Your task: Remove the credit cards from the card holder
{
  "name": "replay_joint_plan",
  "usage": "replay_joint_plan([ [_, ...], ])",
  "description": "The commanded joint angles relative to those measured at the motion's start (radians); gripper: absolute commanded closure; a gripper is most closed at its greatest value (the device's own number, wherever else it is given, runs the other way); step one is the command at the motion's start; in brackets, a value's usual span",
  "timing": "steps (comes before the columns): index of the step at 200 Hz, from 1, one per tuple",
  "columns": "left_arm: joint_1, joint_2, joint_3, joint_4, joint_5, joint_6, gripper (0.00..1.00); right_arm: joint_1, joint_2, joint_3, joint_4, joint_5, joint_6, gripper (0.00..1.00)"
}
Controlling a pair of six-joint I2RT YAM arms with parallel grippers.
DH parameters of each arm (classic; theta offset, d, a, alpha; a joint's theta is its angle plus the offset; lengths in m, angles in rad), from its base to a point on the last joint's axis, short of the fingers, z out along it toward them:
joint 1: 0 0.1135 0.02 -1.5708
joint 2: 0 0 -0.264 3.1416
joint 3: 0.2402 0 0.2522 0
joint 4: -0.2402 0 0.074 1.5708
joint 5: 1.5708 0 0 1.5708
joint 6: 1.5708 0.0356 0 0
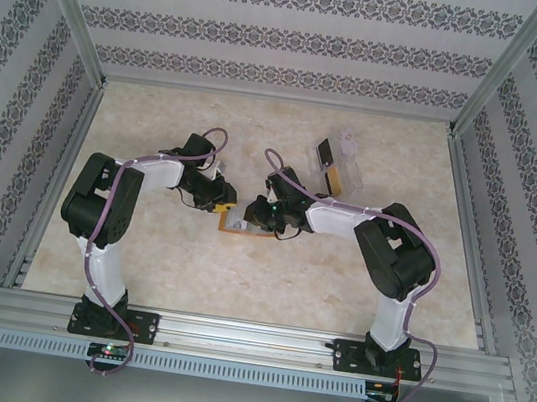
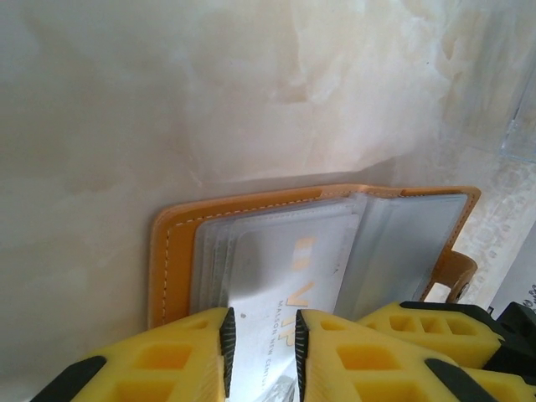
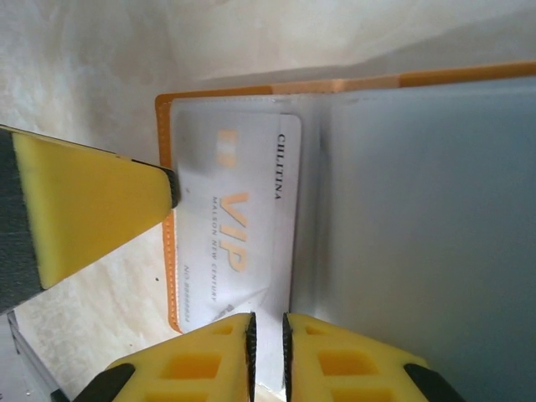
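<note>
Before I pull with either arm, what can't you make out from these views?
- Top view: the left gripper and right gripper cover most of the card holder; any cards there are too small.
- Left wrist: the white VIP card runs between the fingers and off the bottom edge; grip unclear.
- Right wrist: frame edge cuts the fingers; pinching card or pocket, cannot tell.
- Cloudy pockets hide any further cards.

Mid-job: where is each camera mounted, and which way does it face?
Top external: above and behind, looking down at the table; both whole arms show, meeting over the card holder.
Left wrist: on the left arm, facing down past its yellow jaws at the white card.
Right wrist: on the right arm, likewise past its jaws.
Shared: both wrist views see that card.
</note>
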Motion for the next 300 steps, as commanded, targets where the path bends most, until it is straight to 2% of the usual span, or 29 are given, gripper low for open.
replay_joint_plan([
  [1, -0.005, 0.019, -0.02, -0.021, -0.011, 0.006, 0.73, -0.006, 0.002, -0.012, 0.012, -0.012, 0.03, 0.81],
  [41, -0.005, 0.021, -0.034, -0.01, -0.012, -0.005, 0.73, -0.003, 0.017, -0.003, -0.001, -0.014, 0.027, 0.82],
  [86, -0.006, 0.021, -0.041, -0.01, -0.024, -0.007, 0.73, -0.003, 0.02, -0.004, -0.03, 0.006, 0.018, 0.78],
  [124, -0.005, 0.022, -0.042, -0.004, -0.013, -0.01, 0.74, 0.0, 0.034, 0.003, 0.017, -0.031, 0.019, 0.83],
  [212, -0.006, 0.022, -0.074, 0.012, -0.005, -0.023, 0.76, -0.004, 0.048, 0.006, 0.089, -0.058, 0.032, 0.82],
  [268, -0.005, 0.012, -0.038, -0.003, -0.005, -0.017, 0.73, -0.014, 0.01, -0.02, 0.047, -0.014, 0.025, 0.97],
  [300, -0.005, 0.001, 0.014, -0.015, -0.007, -0.013, 0.68, -0.033, -0.025, -0.068, 0.041, -0.005, 0.027, 1.0],
])
